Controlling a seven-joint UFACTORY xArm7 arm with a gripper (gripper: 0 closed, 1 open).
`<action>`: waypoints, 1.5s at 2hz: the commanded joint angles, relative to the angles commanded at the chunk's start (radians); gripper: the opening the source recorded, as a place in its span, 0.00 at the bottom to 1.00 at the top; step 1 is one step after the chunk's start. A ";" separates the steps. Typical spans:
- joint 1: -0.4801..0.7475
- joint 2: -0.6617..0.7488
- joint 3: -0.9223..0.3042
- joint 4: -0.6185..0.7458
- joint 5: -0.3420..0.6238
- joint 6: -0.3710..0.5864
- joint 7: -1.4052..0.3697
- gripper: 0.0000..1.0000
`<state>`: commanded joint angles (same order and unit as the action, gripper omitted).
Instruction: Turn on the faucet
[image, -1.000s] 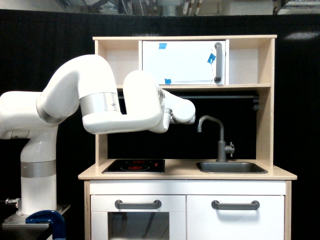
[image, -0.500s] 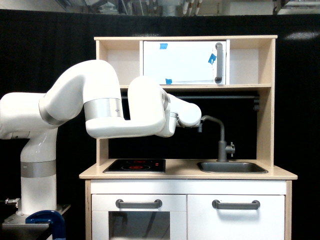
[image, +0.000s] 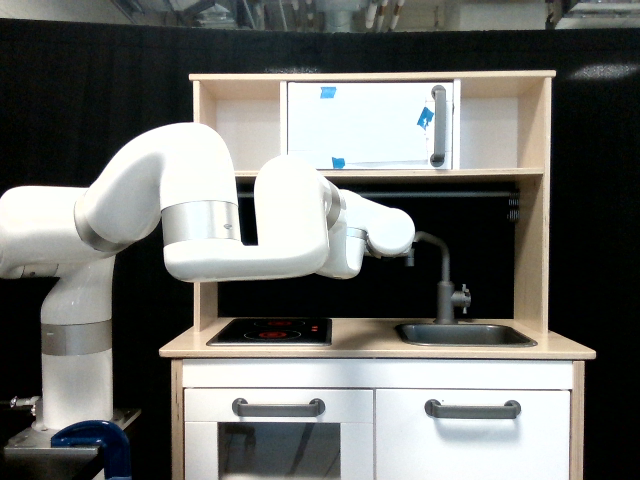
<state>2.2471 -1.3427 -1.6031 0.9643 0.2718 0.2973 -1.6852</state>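
Note:
The faucet is a dark grey upright pipe standing behind the sink on the toy kitchen's counter, with a small knob sticking out on its right side. Its hooked spout is partly covered by the arm's white wrist, which reaches in from the exterior view's left at spout height. The gripper itself is hidden behind the wrist and the dark backdrop, so its fingers do not show. The wrist sits above and left of the knob, apart from it.
A black hob lies on the wooden counter left of the sink. Above hang a dark rail and a white cabinet door with a grey bar handle. Two drawer handles front the lower doors.
The arm's wrist has slid steadily toward the exterior view's right, from beside the spout to overlapping the spout's hooked end. The faucet's spout has swung a little to the right.

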 joint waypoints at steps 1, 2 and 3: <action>-0.003 -0.012 -0.023 0.114 -0.061 0.117 0.040 1.00; 0.024 -0.024 -0.033 0.215 -0.103 0.189 0.075 1.00; -0.023 -0.032 -0.021 0.173 -0.125 0.191 0.089 1.00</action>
<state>2.2237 -1.3749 -1.6244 1.1371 0.1470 0.4888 -1.5960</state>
